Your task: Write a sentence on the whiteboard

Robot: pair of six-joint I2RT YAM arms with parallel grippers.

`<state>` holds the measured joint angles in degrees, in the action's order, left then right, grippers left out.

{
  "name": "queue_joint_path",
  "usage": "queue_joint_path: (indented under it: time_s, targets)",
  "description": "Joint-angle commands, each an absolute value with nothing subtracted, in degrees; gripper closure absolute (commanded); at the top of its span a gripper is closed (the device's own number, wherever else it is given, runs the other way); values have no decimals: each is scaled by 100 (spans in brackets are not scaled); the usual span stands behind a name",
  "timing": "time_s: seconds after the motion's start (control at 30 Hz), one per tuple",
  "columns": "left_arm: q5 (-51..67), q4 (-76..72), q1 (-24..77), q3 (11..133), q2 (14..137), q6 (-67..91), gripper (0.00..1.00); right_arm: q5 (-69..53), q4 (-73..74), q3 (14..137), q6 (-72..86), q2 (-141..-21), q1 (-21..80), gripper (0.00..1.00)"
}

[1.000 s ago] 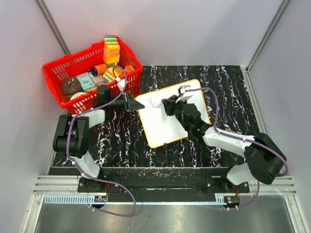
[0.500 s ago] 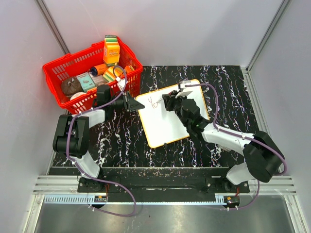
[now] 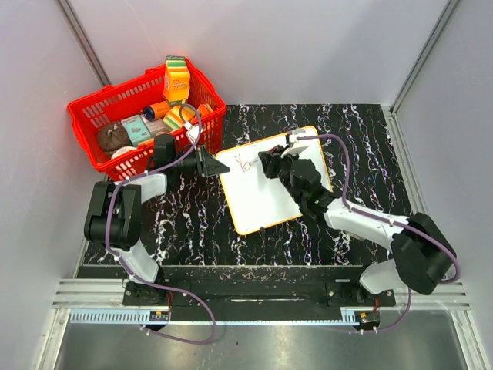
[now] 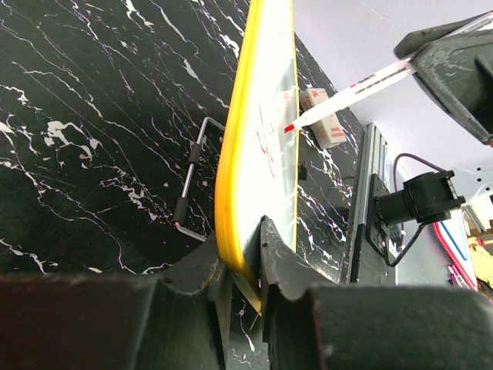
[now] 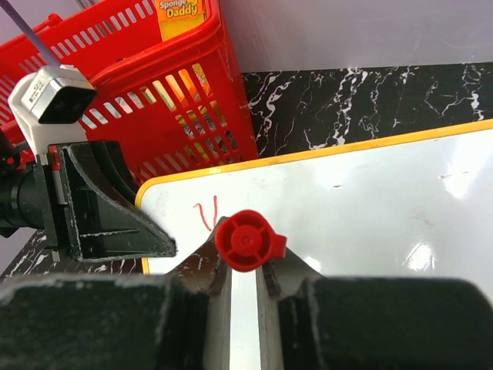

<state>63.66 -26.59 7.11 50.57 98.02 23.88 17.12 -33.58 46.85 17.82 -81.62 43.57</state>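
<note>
Right gripper (image 3: 271, 164) over whiteboard (image 3: 266, 204), marbled tabletop (image 3: 362, 139)

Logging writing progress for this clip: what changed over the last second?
The red lettering grew from a "Y" and a part-drawn "o" to a complete "Yo", as the right hand, shut on the marker, shifted slightly rightward along the whiteboard. The left hand stayed clamped on the whiteboard's edge; whiteboard and red basket did not move.
</note>
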Motion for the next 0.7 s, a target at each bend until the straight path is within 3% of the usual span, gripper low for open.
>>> queue_joint_path:
  time_s: [0.0,0.67]
  targets:
    - [6117,-2364,958,4948,10072,1230,100,2012,-3639,4579,1749,-7761,4272,100]
    - [6108,-2347,958,4931,10046,1204,100,1784,-3683,4781,1767,-7936,4157,100]
